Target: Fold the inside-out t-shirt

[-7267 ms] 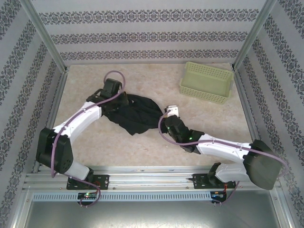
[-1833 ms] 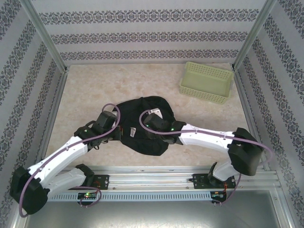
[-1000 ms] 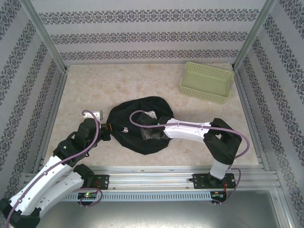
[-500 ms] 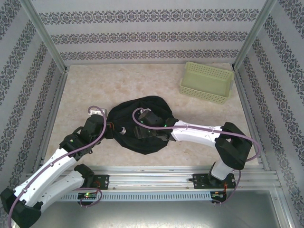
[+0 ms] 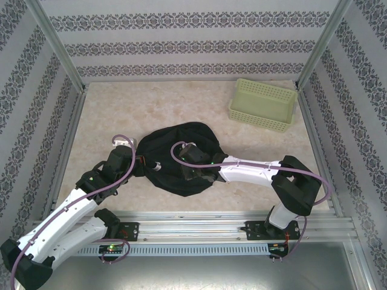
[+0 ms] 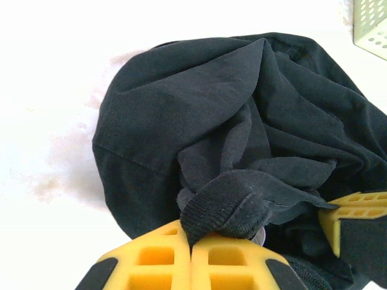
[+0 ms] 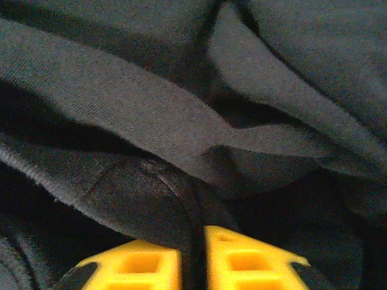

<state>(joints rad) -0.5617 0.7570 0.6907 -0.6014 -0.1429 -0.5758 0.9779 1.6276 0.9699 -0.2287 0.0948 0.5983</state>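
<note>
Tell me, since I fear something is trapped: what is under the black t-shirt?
The pale table borders the t-shirt; the bunched fabric hides whatever lies beneath it. The left gripper and right gripper each pinch a fold, jaws shut.

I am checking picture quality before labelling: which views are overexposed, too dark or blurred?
Left wrist view: the table is washed out to near white, while the t-shirt is sharp. Right wrist view: dim and very close, the cloth soft, the right gripper blurred. Top external view: evenly lit, sharp, no glare.
</note>
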